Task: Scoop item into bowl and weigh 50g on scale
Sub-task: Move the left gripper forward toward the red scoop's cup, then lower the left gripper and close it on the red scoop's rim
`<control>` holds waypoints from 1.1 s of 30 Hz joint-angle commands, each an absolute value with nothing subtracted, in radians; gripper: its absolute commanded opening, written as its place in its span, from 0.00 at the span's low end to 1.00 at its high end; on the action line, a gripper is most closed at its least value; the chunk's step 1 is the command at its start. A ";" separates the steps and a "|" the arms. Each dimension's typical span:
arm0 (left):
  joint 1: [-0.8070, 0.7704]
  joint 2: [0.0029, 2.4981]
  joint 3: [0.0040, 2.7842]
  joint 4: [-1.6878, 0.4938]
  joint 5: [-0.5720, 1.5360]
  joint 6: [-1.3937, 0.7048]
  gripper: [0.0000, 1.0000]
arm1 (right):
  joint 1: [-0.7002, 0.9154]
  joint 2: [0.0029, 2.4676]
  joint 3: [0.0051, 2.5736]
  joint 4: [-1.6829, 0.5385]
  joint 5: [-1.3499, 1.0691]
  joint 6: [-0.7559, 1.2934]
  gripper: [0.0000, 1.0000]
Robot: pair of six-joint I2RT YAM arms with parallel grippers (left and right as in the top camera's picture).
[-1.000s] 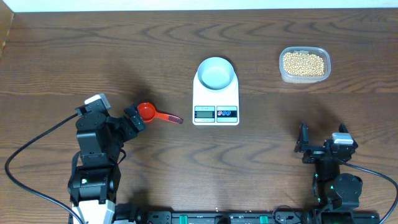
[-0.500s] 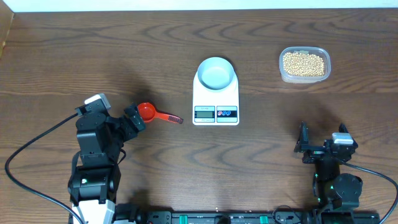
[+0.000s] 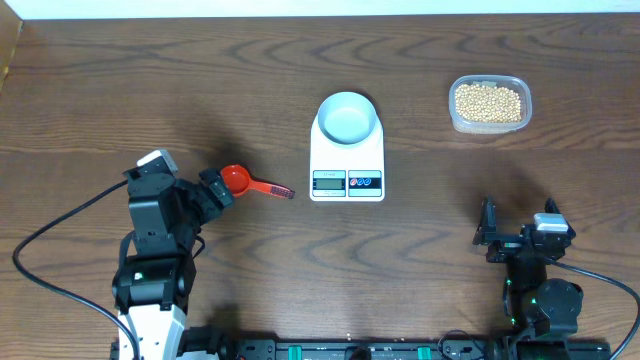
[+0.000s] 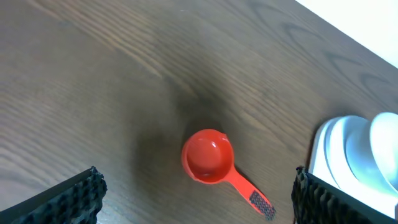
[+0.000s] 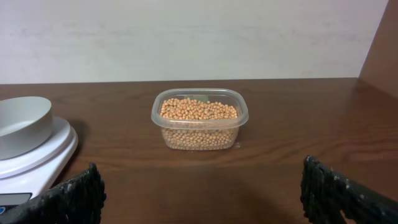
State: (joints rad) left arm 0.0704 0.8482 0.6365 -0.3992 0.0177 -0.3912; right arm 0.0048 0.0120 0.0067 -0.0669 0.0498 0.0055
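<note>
Tan-yellow beans [image 3: 488,100] fill a clear plastic tub [image 3: 489,123] at the back right; they also show in the right wrist view [image 5: 199,112]. A small pale-blue bowl [image 3: 348,116] stands on the white scale [image 3: 347,170], which has its display toward me. A red scoop [image 3: 237,180] lies left of the scale, handle pointing right; it shows in the left wrist view [image 4: 208,157]. My left gripper [image 3: 214,190] is open, just left of the scoop and above it. My right gripper [image 3: 488,232] is open and empty near the front right, facing the tub.
The scale's edge and the bowl show at the left of the right wrist view [image 5: 28,146] and at the right of the left wrist view [image 4: 348,155]. A white wall runs behind the table. Cables loop from both wrists back along the arms.
The left arm has shifted very slightly; the gripper stays by the scoop. Nothing else has moved.
</note>
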 commanded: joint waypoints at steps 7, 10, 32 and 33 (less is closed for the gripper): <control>0.070 0.881 0.698 -0.439 -0.069 -0.573 0.97 | 0.014 0.007 0.006 -0.070 0.061 -0.009 0.99; 0.065 0.924 0.719 -0.461 -0.068 -0.664 0.93 | 0.014 0.007 0.006 -0.070 0.061 -0.009 0.99; 0.016 1.307 0.721 -0.429 -0.072 -0.904 0.93 | 0.014 0.007 0.006 -0.070 0.061 -0.009 0.99; 0.016 1.310 0.721 -0.425 -0.072 -0.904 0.93 | 0.014 0.007 0.006 -0.070 0.061 -0.009 0.99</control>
State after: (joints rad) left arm 0.0185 1.2980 0.6983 -0.4347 -0.0555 -0.8837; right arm 0.0048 0.0120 0.0067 -0.0669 0.0498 0.0055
